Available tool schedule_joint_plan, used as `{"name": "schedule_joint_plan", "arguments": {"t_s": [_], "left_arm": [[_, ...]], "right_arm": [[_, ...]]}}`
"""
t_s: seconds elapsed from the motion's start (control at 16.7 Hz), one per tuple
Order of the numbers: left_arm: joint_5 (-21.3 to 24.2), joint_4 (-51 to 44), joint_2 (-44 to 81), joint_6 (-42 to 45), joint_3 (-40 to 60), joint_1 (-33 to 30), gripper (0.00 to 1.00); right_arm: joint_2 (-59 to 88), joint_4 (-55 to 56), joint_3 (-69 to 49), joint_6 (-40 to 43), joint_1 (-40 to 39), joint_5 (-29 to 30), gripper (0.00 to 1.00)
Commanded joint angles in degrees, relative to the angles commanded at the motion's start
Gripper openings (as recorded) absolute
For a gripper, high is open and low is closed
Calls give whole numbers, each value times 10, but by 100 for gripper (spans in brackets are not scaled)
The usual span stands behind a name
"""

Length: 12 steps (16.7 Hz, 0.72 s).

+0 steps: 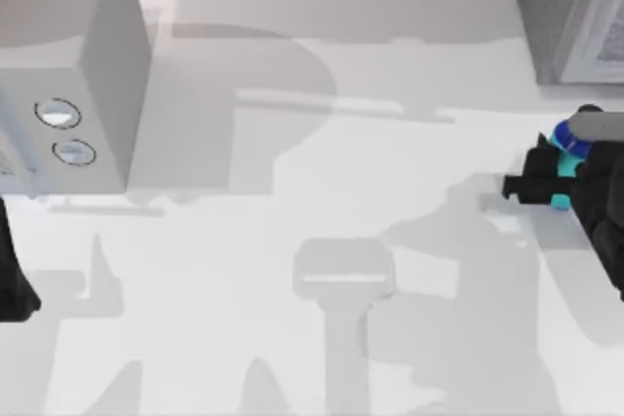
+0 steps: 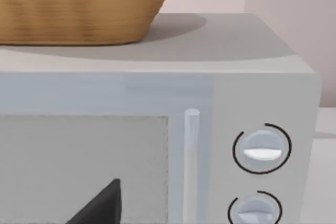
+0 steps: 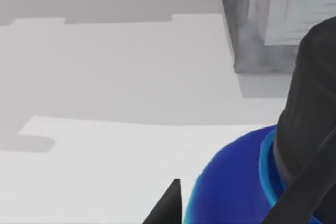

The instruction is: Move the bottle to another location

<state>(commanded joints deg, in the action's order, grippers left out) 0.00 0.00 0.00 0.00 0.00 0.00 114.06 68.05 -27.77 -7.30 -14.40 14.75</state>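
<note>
On the white table (image 1: 322,192), the right end effector (image 1: 546,182) grips one bottle (image 1: 568,143).

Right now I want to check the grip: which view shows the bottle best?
The right wrist view: the bottle sits close up, its blue shoulder and black cap plain. The top view shows it small at the table's right edge, mostly covered by the right gripper. The left wrist view faces the microwave instead.
</note>
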Motion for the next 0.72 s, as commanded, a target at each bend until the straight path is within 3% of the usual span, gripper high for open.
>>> {"name": "schedule_joint_plan", "arguments": {"t_s": [0.36,0.72], "left_arm": [[0,0,0,0,0,0,100],[0,0,0,0,0,0,100]], "right_arm": [[25,15,-15,1,6,-2,0],[25,15,-15,1,6,-2,45]]}}
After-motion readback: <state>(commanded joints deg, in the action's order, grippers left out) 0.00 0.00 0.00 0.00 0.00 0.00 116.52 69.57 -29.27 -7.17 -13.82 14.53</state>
